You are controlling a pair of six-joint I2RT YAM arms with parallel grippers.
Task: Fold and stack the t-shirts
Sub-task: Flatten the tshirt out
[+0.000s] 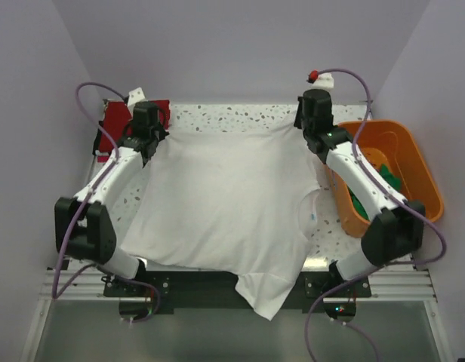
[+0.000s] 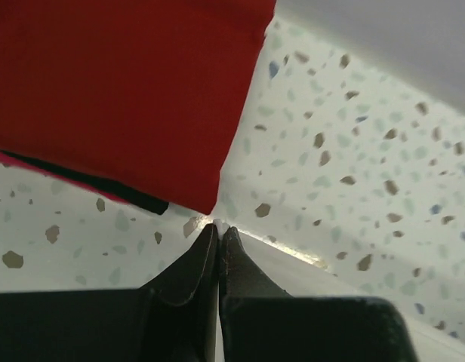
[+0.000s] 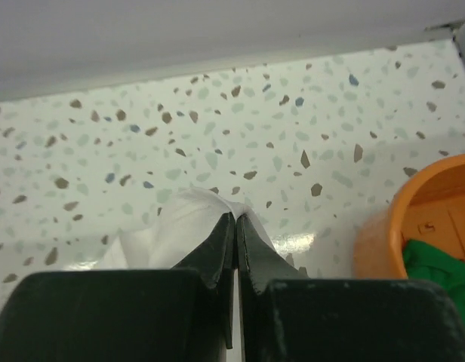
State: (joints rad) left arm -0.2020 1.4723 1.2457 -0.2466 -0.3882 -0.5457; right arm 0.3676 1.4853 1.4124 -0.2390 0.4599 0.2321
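A speckled table (image 1: pixel 240 115) is seen under both arms. Most of it is covered by the white t-shirt (image 1: pixel 225 196), which is spread flat between the two grippers and back toward the arm bases, with one sleeve hung over the near edge. An orange tub (image 1: pixel 414 147) is set just to the right of the right arm. A folded red t-shirt (image 2: pixel 119 83) is laid just beyond and to the left of the left gripper (image 2: pixel 219 230). A green t-shirt (image 3: pixel 436 268) is bundled inside the tub. A thin dark shirt (image 2: pixel 104 187) is tucked under the red one. The left gripper is clenched on one far corner of the white t-shirt. The other far corner is pinched in the closed right gripper (image 3: pixel 237 219).
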